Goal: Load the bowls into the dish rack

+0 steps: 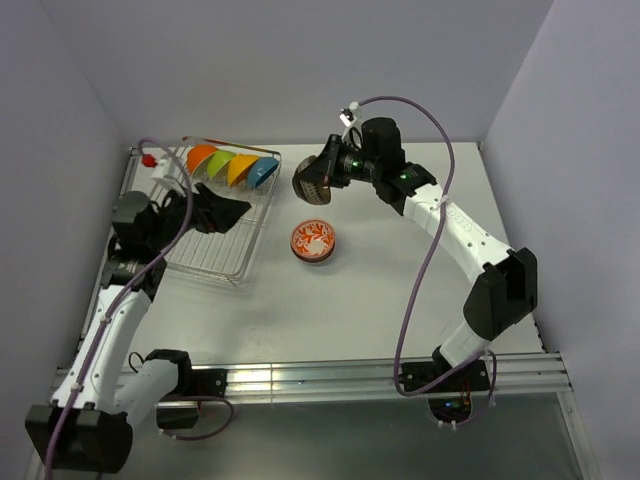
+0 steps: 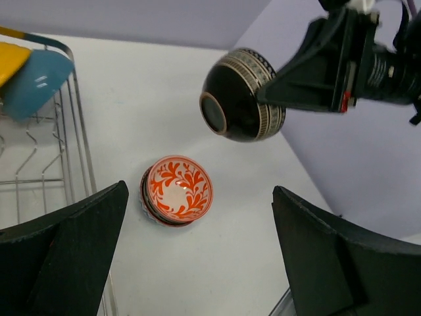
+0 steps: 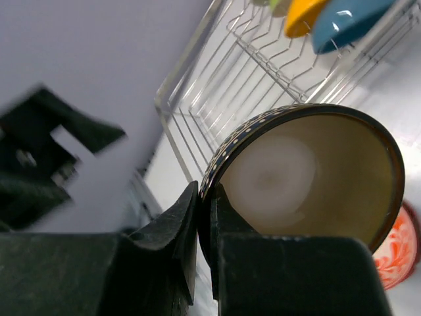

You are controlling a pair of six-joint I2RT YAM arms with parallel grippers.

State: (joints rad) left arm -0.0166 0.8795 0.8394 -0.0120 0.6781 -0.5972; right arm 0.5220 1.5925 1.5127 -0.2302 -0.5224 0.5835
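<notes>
Within right hand [image 3: 205,209], rim of dark bowl [image 3: 309,178].

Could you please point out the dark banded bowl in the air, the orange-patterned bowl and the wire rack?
Dark round gold-banded bowl [image 2: 253,92], left wrist view, outer wall.
Orange-and-white patterned round bowl [image 2: 179,189], left wrist view, inner floor.
Silver wire dish rack [image 1: 215,250], top external view, bare floor wires.

We see our right gripper [image 1: 326,172] clamped on a dark patterned bowl [image 1: 310,187]. Just nearside of that gripper, an orange-patterned bowl [image 1: 314,241] sits on the desk [image 1: 400,290]. To the gripper's left, the dish rack [image 1: 215,251] carries four coloured bowls [image 1: 232,167] on edge.
</notes>
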